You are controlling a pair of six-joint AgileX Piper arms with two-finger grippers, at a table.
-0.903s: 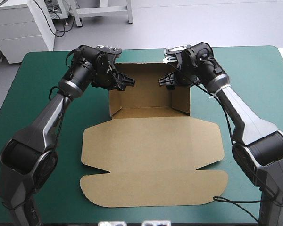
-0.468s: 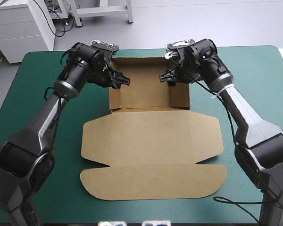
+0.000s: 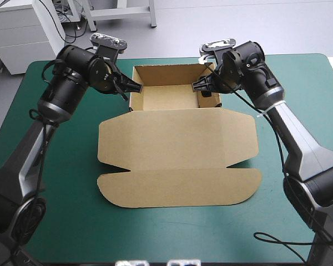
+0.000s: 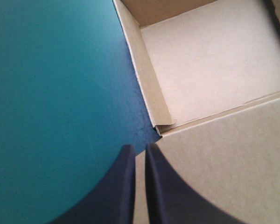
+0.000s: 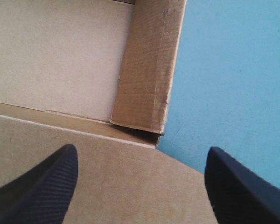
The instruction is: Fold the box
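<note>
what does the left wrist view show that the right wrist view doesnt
Only the left wrist view shows the left pincer, shut, just short of the near end of the box's left wall. Only the right wrist view shows the right pincer, open, with the near end of the right wall ahead between its fingers. Both show the open tray's floor, the flat lid and the teal-green cover.

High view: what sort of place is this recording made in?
Probably a robot lab workbench: the left gripper and right gripper work over a table with a teal-green cover, on which lies a part-folded brown box.
</note>
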